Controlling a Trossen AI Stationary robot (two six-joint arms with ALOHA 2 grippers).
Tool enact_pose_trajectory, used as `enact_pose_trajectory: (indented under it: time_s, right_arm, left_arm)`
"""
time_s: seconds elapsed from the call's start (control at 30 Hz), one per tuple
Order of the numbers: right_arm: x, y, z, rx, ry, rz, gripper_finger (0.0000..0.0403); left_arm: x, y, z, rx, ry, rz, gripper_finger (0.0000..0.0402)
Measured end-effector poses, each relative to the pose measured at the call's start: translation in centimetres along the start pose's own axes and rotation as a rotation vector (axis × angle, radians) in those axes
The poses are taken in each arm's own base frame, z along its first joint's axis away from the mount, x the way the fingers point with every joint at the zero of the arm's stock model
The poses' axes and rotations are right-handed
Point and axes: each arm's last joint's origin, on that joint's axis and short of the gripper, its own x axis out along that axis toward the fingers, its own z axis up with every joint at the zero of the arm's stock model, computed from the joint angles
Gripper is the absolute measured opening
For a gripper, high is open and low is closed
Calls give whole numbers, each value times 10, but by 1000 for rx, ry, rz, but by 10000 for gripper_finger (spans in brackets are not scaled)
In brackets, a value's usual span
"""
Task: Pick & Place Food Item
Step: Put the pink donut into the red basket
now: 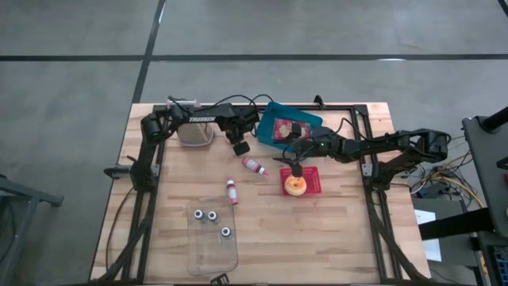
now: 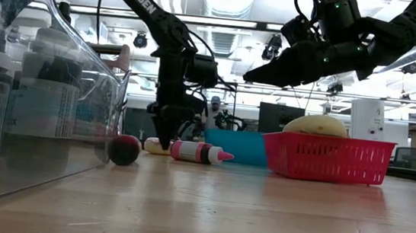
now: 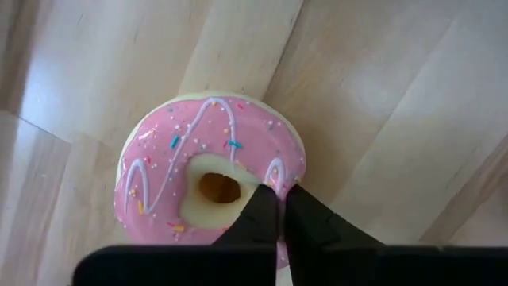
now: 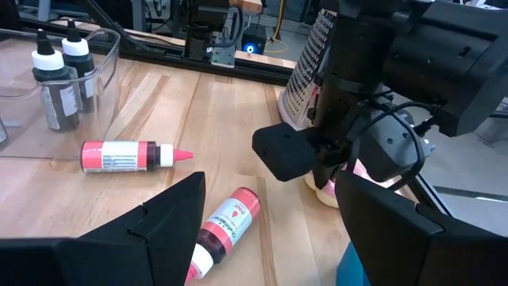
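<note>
A pink-frosted donut (image 3: 167, 183) with sprinkles lies flat on the wooden table; in the high view my left arm hides it. My left gripper (image 3: 279, 202) (image 1: 240, 147) points straight down with its fingers shut on the donut's ring. In the right wrist view it stands over the donut (image 4: 329, 191). My right gripper (image 4: 270, 230) (image 1: 295, 164) hangs open and holds nothing. It hovers above a red basket (image 1: 312, 181) in which a plain yellow donut (image 1: 295, 186) rests. My left gripper comes from above, pointing down, onto the ring of the pink donut (image 3: 274, 171) between the hole and the outer rim. Its fingertips (image 3: 262, 208) are closed together there, one at the hole's edge. The donut lies flat on the table.
A teal tray (image 1: 290, 125) sits at the far side next to a metal grater (image 1: 194, 131). Two red-labelled bottles (image 1: 254, 165) (image 1: 232, 191) lie on the table between the arms. A clear container (image 1: 212, 234) with several small bottles stands near the front edge.
</note>
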Motion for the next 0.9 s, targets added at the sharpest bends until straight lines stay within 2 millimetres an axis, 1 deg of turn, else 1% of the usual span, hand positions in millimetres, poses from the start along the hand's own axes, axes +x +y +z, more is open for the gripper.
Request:
enact_pose_trajectory:
  time_s: [0.2, 0.9]
  right_arm:
    - [0, 0, 0, 5, 0, 0, 276]
    - [0, 0, -1, 10, 11, 3, 276]
  left_arm:
    - [-7, -1, 1, 2, -26, 12, 2]
    - [-61, 1, -6, -4, -175, 40, 0]
